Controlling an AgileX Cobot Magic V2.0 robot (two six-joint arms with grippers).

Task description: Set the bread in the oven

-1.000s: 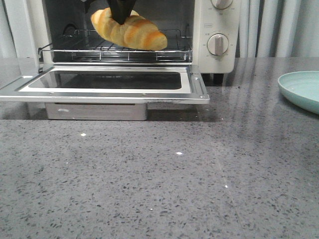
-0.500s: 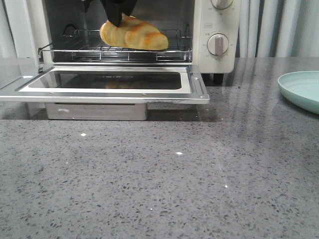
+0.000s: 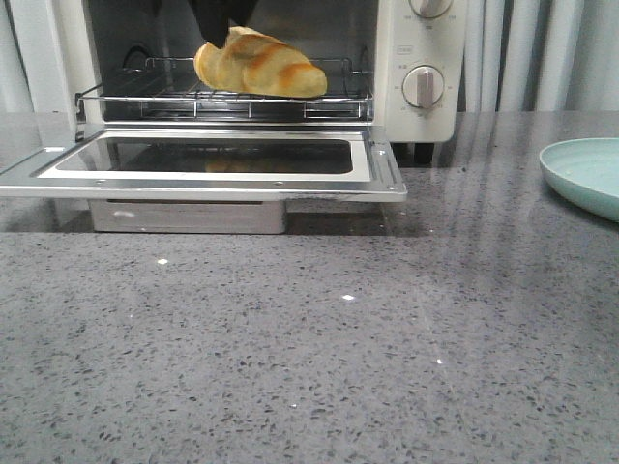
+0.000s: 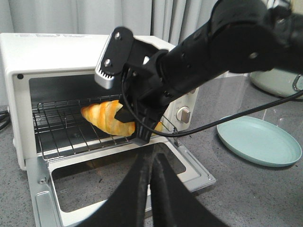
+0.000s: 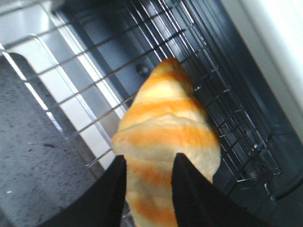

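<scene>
Since a second ago the bread (image 3: pixel 259 68) has come down from a tilted hang above the wire rack (image 3: pixel 222 101) to lie on it, its right tip low against the wires, and over the last half second it has barely shifted while the black right gripper (image 3: pixel 221 21) has risen slightly at the top of the front view. Only the lower ends of that gripper show there; the rest is cut off by the frame edge, and it covers the roll's upper left end. In the right wrist view the two black fingers (image 5: pixel 189 198) stand apart over the bread (image 5: pixel 165 137), their tips in view, so the right gripper is open and has let go of it. The near end of the roll is cut off there too. From the left wrist view the right arm (image 4: pixel 213 52) crosses in front of the oven (image 4: pixel 57 52) and hides the bread's (image 4: pixel 102 117) right half and most of the knob panel. The left gripper (image 4: pixel 152 165) shows in that view, its two dark fingers lying close together with only a thin gap and nothing between them. The oven door (image 3: pixel 203 164) lies open and flat, its left corner cut by the frame. A pale green plate (image 3: pixel 585 172) on the grey counter (image 3: pixel 319 338) is also partly out of view on the right.
</scene>
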